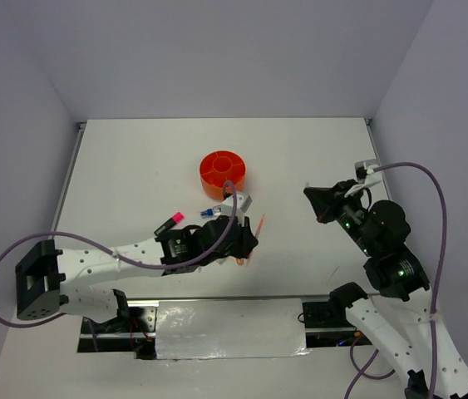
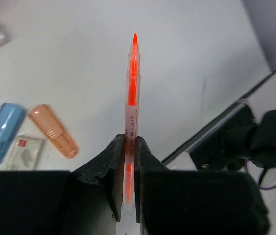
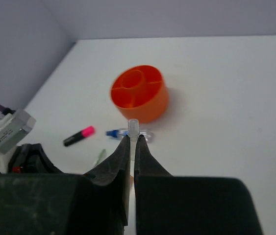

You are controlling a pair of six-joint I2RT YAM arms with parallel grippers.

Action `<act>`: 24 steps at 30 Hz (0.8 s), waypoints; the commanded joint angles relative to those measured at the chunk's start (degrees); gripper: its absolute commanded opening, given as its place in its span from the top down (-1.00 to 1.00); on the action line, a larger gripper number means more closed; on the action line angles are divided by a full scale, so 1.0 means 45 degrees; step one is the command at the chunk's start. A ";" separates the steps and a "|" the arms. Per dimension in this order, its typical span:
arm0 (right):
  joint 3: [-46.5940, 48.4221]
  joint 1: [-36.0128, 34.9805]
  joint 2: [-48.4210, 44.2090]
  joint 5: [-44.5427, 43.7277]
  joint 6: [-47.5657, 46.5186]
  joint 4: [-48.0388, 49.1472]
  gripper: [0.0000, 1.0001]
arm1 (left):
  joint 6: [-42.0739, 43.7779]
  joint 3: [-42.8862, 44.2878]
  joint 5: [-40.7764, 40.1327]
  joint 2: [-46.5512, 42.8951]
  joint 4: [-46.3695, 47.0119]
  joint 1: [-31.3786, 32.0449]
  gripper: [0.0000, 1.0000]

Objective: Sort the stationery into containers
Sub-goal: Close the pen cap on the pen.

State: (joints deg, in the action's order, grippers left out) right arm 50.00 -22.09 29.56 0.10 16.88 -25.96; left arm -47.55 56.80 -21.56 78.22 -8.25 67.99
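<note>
Orange tub (image 1: 223, 173) stands upright on the white table (image 1: 125, 166), centre cup and divider walls open to the top. Left gripper (image 1: 246, 241) is on the tub's near side, a little to its right. In the wrist view its jaws are pinched on a thin orange pen (image 2: 132, 98) with a clear barrel, bare tip pointing away from the fingers and off the table. Right gripper (image 1: 317, 199) is to the right of the tub and well apart from it. Its wrist view shows the jaws nearly together, with a small clear cap (image 3: 133, 126) upright between the fingertips, apparently gripped. The pink-capped highlighter (image 1: 169, 223) lies flat, near-left of the tub. The blue-clear marker (image 1: 211, 213) lies just beside the tub's near wall. Blue eraser (image 2: 0, 134), salmon eraser (image 2: 53, 130) and a wrapped white eraser (image 2: 25, 152) lie close together on the table beside the left fingers; their bearing from the tub is not readable.
</note>
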 commanded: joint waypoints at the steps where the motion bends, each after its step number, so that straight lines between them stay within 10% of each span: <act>1: -0.1244 0.0025 0.0384 0.3860 0.0874 0.4159 1.00 | 0.1757 -0.1599 0.1313 -0.1106 0.3411 0.0048 1.00; 24: -0.7437 -0.0501 -0.0340 0.6619 0.6655 1.6679 1.00 | 0.2051 -0.6077 0.2819 -0.5760 0.9059 0.0068 0.95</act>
State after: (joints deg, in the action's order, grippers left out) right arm 18.02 -23.33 27.33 29.17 42.46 36.80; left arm -39.05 30.17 -10.33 53.43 25.89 68.03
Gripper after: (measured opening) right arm 0.031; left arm 0.212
